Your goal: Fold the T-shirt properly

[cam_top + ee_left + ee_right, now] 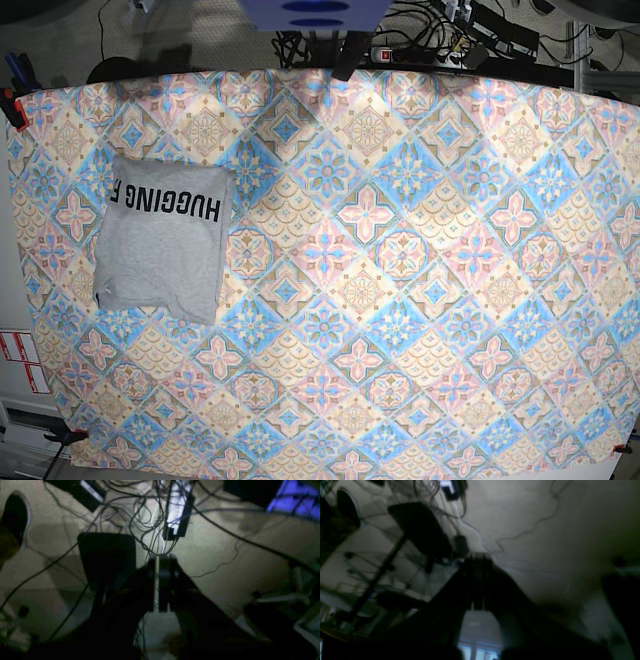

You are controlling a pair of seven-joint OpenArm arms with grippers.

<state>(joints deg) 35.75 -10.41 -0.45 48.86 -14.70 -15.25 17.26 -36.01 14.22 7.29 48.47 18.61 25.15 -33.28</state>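
The T-shirt (160, 240) lies folded into a compact grey rectangle at the left of the table in the base view. Black capitals "HUGGING F" run along its far edge. Neither arm shows in the base view, and neither wrist view shows the shirt. My left gripper (158, 560) is shut with nothing between its dark fingers, seen against a pale surface strewn with cables. My right gripper (477, 557) is also shut and holds nothing, in a dim, blurred view of the same kind of surface.
A pastel blue, pink and cream tile-patterned cloth (400, 300) covers the whole table. Cables and a power strip (420, 45) lie behind its far edge. A red clamp (12, 105) grips the far left corner. A power strip (177, 512) and a dark block (107, 557) show in the left wrist view.
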